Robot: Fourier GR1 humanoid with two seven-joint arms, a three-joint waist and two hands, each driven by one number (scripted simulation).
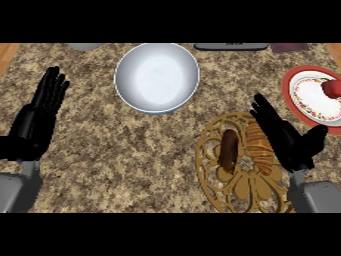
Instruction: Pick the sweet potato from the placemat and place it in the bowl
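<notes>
The sweet potato (229, 148) is seen lying on the gold placemat (236, 192) at the front right of the bench (114, 150). The right robot hand (284, 135) is held just beside it, fingers straight and apart. The left robot hand (38, 117) is rested open near the left edge, and the bowl (157, 77) is set toward the back edge.

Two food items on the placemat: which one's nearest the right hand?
The lighter, ridged tan item, lying right beside the right hand. The darker brown sweet potato lies on its far side, towards the left of the placemat.
</notes>
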